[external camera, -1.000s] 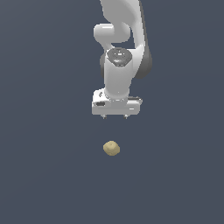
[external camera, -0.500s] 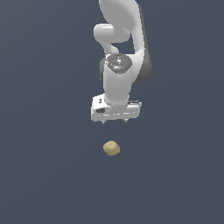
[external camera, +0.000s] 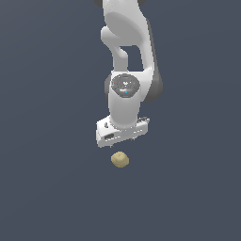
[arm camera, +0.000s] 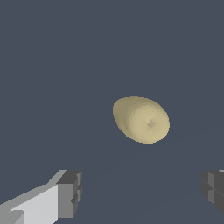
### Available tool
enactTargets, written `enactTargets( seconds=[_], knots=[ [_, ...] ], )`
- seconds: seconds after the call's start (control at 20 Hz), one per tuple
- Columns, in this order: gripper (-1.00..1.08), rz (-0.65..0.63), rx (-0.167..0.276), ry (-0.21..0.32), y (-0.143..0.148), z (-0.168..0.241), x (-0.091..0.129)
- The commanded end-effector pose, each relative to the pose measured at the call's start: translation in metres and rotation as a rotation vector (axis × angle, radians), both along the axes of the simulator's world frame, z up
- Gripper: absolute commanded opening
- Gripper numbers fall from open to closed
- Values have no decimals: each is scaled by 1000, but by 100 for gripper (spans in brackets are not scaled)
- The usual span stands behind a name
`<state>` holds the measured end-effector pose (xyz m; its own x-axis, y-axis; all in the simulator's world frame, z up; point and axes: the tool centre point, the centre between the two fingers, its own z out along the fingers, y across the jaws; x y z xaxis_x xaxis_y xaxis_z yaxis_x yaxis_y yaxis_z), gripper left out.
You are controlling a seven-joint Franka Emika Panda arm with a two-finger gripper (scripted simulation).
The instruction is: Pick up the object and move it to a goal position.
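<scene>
The object [external camera: 120,159] is a small tan-yellow lumpy blob lying on the dark grey floor. It also shows in the wrist view [arm camera: 141,119], large and rounded. My white gripper [external camera: 123,141] hangs just above it, pointing down, with its hand turned slightly askew. In the wrist view the gripper [arm camera: 142,192] is open wide, with one dark fingertip [arm camera: 70,192] on one side and the other at the picture's edge. The object lies beyond the gap between them, apart from both. Nothing is held.
The floor [external camera: 47,188] is a plain dark grey-blue surface with nothing else on it. The white arm [external camera: 127,42] rises from the hand to the exterior view's top edge.
The gripper has come down toward the object and its hand has turned a little. The object has not moved.
</scene>
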<state>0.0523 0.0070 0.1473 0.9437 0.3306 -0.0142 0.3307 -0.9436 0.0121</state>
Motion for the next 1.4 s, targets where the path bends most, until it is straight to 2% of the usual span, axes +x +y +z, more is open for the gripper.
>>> enactTargets(
  seconds=[0.0, 0.55, 1.0, 1.35],
  knots=[
    [100, 59, 4, -1, -2, -7, 11],
    [100, 209, 16, -7, -8, -26, 37],
    [100, 221, 17, -7, -10, -32, 39],
    [100, 225, 17, -7, -9, -66, 38]
  ],
)
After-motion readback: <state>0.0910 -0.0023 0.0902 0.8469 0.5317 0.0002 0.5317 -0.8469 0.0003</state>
